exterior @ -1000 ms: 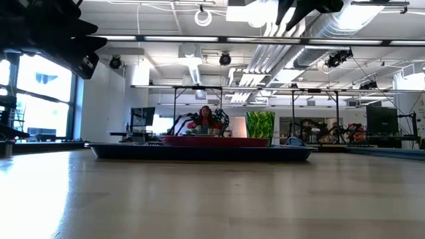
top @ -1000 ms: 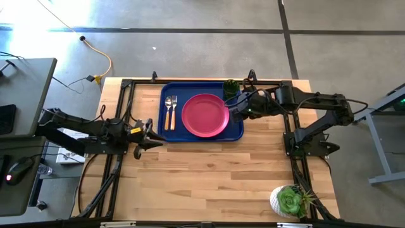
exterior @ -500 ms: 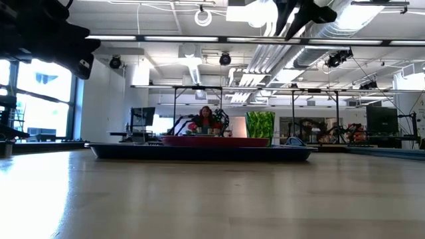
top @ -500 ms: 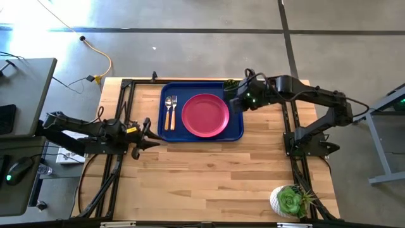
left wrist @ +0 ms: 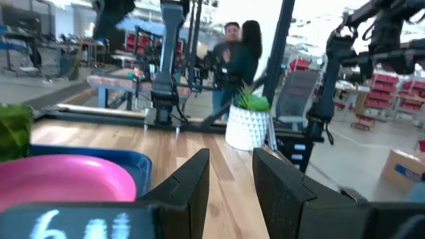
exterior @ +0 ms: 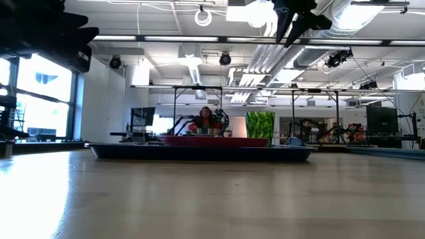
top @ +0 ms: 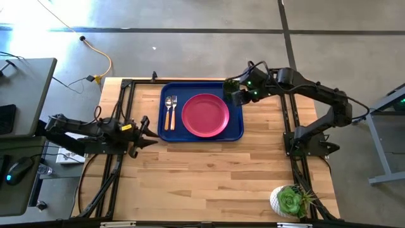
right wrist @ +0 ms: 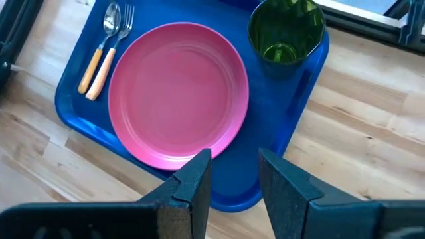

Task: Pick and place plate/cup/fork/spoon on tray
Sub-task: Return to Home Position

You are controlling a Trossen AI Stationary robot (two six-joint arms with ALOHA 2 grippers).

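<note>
The dark blue tray (top: 237, 130) lies at the table's far middle. The pink plate (top: 205, 114) rests flat in its centre. The spoon (top: 168, 112) and the fork (top: 173, 112) lie side by side on its left part. The green cup (right wrist: 286, 30) stands upright in its far right corner. My right gripper (right wrist: 232, 176) hangs open, high above the tray's right edge beside the cup (top: 230, 83), with nothing between its fingers. My left gripper (left wrist: 231, 179) is open and points level across the table, just off the tray's near left corner.
A white pot with a green succulent (top: 289, 201) stands at the table's near right corner. Bare wood stretches from the tray to the near edge (top: 209, 190). Black frame rails run along both sides of the table. People (left wrist: 238, 60) stand in the room beyond.
My right gripper has swung toward the table's far edge, from above the tray's right rim near the plate to beside the cup, staying high and open. The things on the tray have not moved.
</note>
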